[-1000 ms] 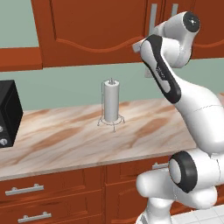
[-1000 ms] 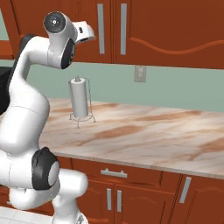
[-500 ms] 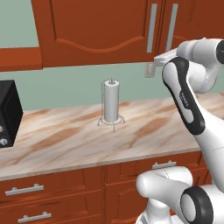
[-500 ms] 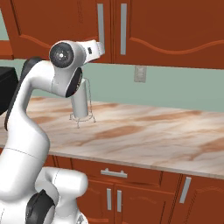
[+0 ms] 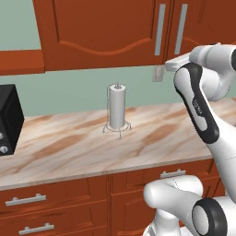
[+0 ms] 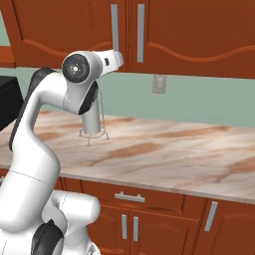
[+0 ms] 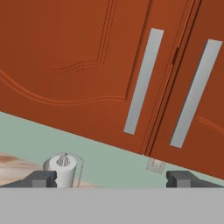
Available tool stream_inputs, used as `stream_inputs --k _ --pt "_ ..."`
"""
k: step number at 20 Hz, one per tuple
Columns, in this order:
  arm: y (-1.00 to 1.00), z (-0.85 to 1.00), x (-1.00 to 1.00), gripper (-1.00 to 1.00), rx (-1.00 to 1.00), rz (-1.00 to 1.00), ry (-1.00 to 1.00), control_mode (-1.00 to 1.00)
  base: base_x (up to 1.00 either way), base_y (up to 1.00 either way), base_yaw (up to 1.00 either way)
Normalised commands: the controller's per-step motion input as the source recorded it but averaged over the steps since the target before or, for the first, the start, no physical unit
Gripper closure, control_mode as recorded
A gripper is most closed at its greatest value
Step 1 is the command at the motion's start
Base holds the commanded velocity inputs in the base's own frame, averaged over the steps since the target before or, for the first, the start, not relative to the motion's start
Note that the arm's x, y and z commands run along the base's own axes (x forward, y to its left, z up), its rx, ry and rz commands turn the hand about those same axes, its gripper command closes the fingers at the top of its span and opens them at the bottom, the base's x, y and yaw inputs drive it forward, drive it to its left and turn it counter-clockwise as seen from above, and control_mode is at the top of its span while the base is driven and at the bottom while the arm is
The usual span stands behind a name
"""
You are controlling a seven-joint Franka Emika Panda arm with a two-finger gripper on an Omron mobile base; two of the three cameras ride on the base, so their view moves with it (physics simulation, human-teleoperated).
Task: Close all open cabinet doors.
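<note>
Two cabinet doors hang side by side above the counter: the left door (image 7: 78, 65) and the right door (image 7: 210, 109), reddish-brown, each with a long grey bar handle (image 7: 143, 81). The base views show the same left door (image 5: 101, 32) (image 6: 55, 25). The seam between them is narrow, and I cannot tell whether either stands slightly ajar. My gripper (image 7: 113, 179) is open and empty. It is raised in front of the doors' lower edge, just below the two handles, touching nothing. The white hand (image 6: 113, 59) points at the cabinets.
A paper towel roll on a wire stand (image 5: 117, 108) stands on the marble counter (image 5: 69, 143) near the wall. A black microwave (image 5: 7, 122) sits at the left end. A wall outlet (image 5: 158, 73) is under the cabinets. Drawers and low doors (image 6: 129, 196) run below.
The upper arm and hand dropped from the level of the handles' lower half to the doors' lower edge, then nearly stopped. The jaws stayed open. The doors have not visibly moved.
</note>
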Motion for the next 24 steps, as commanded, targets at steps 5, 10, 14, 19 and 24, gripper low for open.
stream_inputs --k 5,10,14,19,24 --pt "0.00 -0.02 0.00 -1.00 0.00 0.00 0.00 -1.00 0.00 0.00 0.00" --pt "0.00 0.00 0.00 -1.00 0.00 0.00 0.00 -1.00 0.00 0.00 0.00" --pt "0.00 0.00 0.00 -1.00 0.00 0.00 0.00 1.00 0.00 0.00 0.00" --pt "0.00 0.00 0.00 -1.00 0.00 0.00 0.00 1.00 -0.21 0.00 0.00" --pt "0.00 0.00 0.00 -1.00 0.00 0.00 0.00 1.00 -0.44 0.00 0.00"
